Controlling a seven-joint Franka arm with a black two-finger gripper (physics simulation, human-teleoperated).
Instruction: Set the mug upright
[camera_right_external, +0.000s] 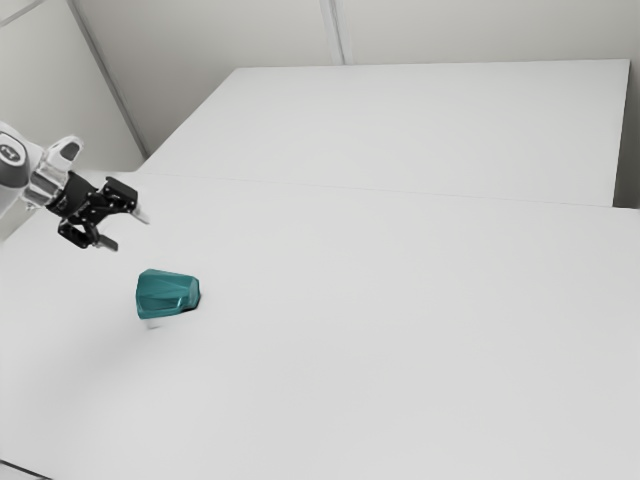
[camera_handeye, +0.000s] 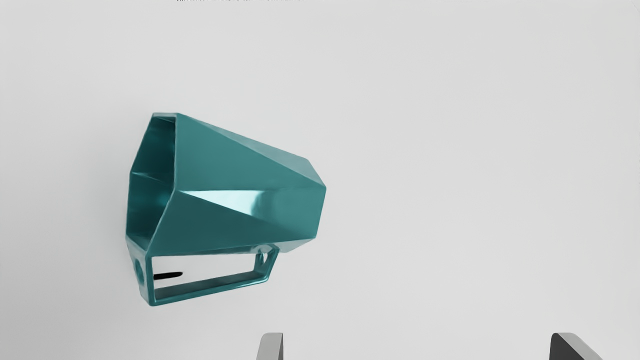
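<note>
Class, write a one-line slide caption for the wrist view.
A faceted teal mug lies on its side on a pale table, untouched by the open gripper.

Open hand (camera_right_external: 128, 232), angled downward.

Glossy teal facets over a matt white counter

We see the mug (camera_handeye: 240, 220) in smooth, hard-looking teal, its flat planes polished enough to throw a pale highlight, its handle (camera_handeye: 215, 291) just as shiny; the counter (camera_right_external: 400, 330) looks smooth and matt. Our tool (camera_right_external: 124, 228) pairs dark, plastic-looking parts with smooth grey fingertips (camera_handeye: 270, 347), beside the arm's (camera_right_external: 14, 172) sleek white shell.
</note>
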